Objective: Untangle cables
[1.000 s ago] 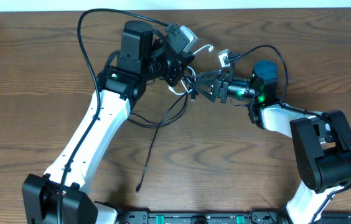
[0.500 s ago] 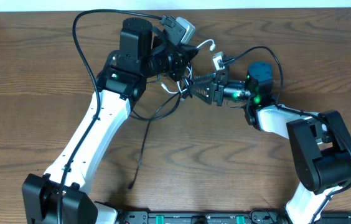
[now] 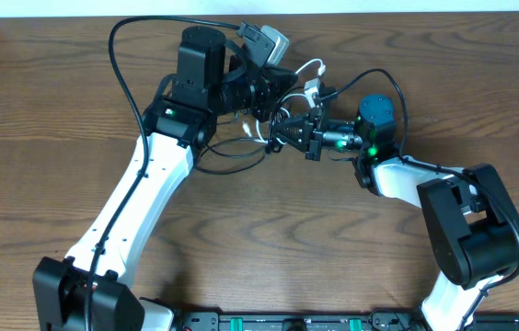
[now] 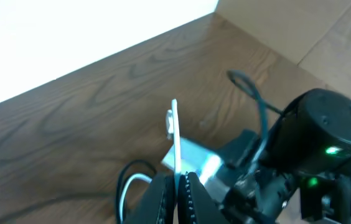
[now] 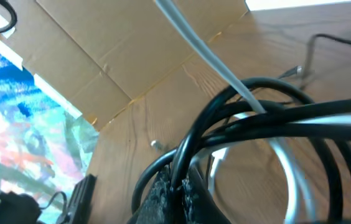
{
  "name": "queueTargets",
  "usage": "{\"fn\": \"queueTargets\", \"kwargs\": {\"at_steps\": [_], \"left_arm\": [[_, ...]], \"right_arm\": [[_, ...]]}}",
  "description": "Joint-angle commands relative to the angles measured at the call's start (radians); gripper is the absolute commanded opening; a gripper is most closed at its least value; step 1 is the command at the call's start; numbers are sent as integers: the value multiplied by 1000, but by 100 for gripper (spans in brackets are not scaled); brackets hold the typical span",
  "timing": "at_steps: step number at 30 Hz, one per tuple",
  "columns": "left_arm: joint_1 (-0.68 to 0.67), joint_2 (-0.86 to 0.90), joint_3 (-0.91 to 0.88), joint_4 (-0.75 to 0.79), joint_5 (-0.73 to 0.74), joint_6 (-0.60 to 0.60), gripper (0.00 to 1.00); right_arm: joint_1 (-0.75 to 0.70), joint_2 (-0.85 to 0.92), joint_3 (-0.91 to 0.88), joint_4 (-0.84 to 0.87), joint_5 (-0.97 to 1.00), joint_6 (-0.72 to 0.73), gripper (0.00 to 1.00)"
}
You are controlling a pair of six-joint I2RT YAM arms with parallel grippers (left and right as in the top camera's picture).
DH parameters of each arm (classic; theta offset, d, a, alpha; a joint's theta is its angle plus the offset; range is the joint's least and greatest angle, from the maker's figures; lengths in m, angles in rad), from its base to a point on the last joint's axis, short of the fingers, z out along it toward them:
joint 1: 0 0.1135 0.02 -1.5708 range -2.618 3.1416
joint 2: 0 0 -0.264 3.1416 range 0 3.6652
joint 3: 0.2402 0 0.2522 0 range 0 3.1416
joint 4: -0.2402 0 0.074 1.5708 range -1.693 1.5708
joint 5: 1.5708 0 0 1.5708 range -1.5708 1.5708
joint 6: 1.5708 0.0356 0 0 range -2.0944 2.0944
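Left gripper [image 4: 178, 182] is pinching white cable [image 4: 176, 149] tight; right gripper [image 5: 177, 185] is clamping black cables [image 5: 275, 119], likely for pulling apart.

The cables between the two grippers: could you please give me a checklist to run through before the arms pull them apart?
1. Left gripper shut on the white cable: ok.
2. Right gripper shut on a black cable: ok.
3. Each gripper holds a different cable: ok.
4. Knot loosened: not ok; black loops cross the white cable in the right wrist view.
5. Black cable clear of the left arm: cannot tell; it runs under the arm in the overhead view.
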Motion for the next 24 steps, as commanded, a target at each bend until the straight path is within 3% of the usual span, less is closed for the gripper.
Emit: {"fn": "queueTargets", "kwargs": {"at_steps": [1,11,24], "left_arm": [[-6,-19,6,-39,-115,-8,7],[-6,-15,4,-263,-218,-8,8],[-7,-4,4,-414,-253,-8,8]], "right_arm": [[-2,6,2,43,-3,41,1],[-33,6,2,271,-36,234,1],[-60,6,2,279,-36,270,1]]}}
